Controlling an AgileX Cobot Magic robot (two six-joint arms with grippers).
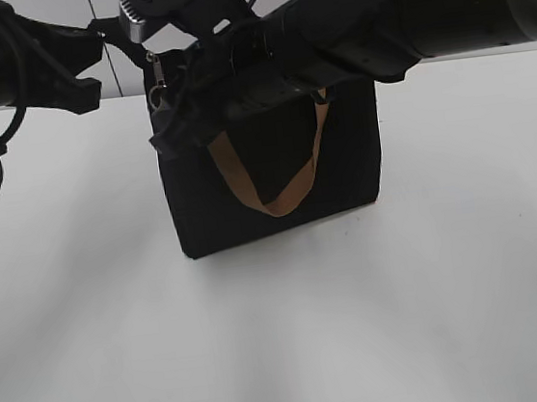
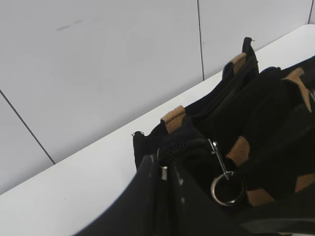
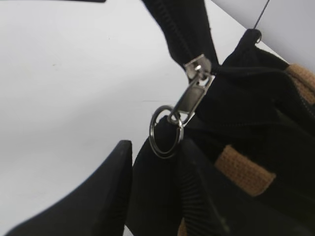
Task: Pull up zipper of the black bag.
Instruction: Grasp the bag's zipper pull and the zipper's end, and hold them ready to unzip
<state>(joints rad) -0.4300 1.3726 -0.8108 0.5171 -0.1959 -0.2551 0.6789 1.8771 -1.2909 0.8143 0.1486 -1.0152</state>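
Observation:
The black bag (image 1: 275, 176) stands upright on the white table, one tan strap handle hanging down its front. Its zipper runs along the top; the silver pull tab (image 1: 157, 78) with a ring hangs at the top left corner. It also shows in the left wrist view (image 2: 224, 177) and the right wrist view (image 3: 194, 96). My left gripper (image 2: 167, 182) is shut on the zipper's end tail at that corner (image 1: 147, 52). My right gripper (image 3: 155, 196) is partly shut just below the ring, with bag fabric between its fingers (image 1: 174, 120).
The white table (image 1: 284, 335) spreads out in front of the bag. A pale panelled wall (image 2: 98, 59) stands close behind. Both arms crowd over the bag's top left.

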